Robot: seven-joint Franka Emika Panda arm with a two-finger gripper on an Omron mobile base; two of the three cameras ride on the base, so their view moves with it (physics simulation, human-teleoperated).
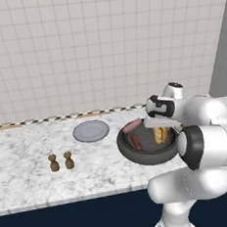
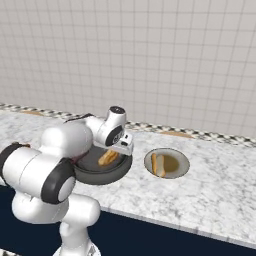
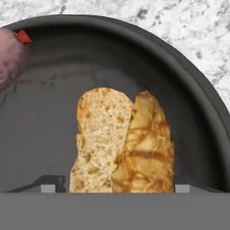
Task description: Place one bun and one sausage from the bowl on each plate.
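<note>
Left base view: behind arm, left side, looking forward and down over counter (image 1: 33, 177) toward tiled wall. Right base view: same, from right side. Both share bowl (image 1: 126, 146). Hand view: very close, looking straight into bowl at bun (image 3: 121, 143).

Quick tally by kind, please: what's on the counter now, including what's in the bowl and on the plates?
Buns: 2
Sausages: 2
Plates: 2
Bowl: 1
Shakers: 2
Total: 9
</note>
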